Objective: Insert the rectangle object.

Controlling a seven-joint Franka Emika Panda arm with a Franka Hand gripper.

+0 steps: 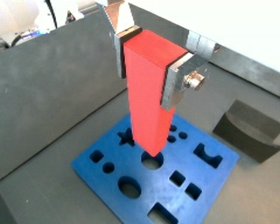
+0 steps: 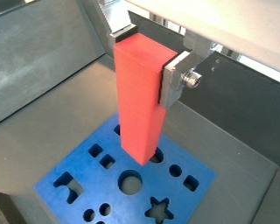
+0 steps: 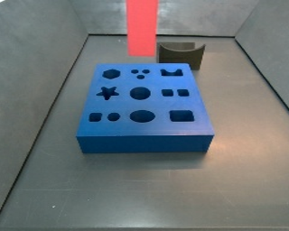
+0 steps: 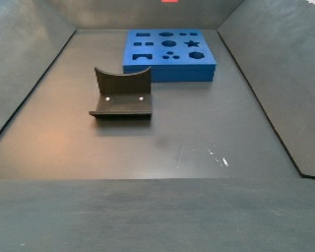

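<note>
Both wrist cameras sit on my arm close above my gripper (image 1: 154,63) and look steeply down along the red bar (image 1: 150,96) onto the blue block (image 1: 108,166). They share the bar, my fingers (image 2: 175,77) and the block's holes, from different sides.

In a side view the camera stands near, looking over the block (image 3: 147,131) toward the far wall.

In a side view the camera stands farther, with the olive piece (image 4: 121,96) nearer than the block (image 4: 173,54).

Silver gripper (image 1: 153,54); red rectangle object (image 1: 149,96); blue block (image 3: 142,106); olive piece (image 4: 122,94).
</note>
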